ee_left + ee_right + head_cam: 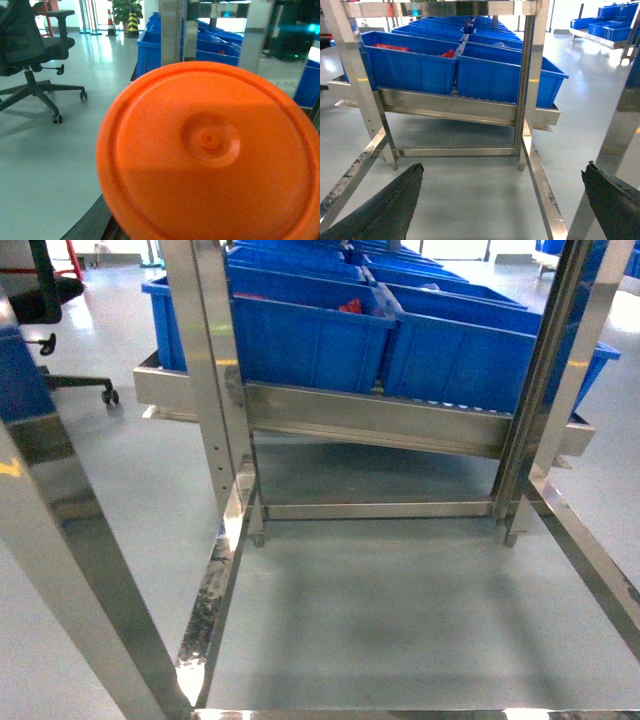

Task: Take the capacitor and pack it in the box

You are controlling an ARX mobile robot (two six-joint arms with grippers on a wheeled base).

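Orange plastic disc (210,150) fills our left wrist view, hiding that gripper, which most likely holds it. Our right gripper (502,200) gapes wide, empty. No box visible; blind reaching risks striking the steel rack (380,425).

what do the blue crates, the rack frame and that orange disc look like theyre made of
Blue crates: moulded plastic by the look, with a uniform colour, thick rolled rims and a soft sheen.
Rack frame: bare metal, probably stainless steel, with a brushed silver face that mirrors the floor and lights.
Orange disc: seemingly moulded plastic, smooth and semi-gloss, with a raised ring and a small central nub like a moulding mark.
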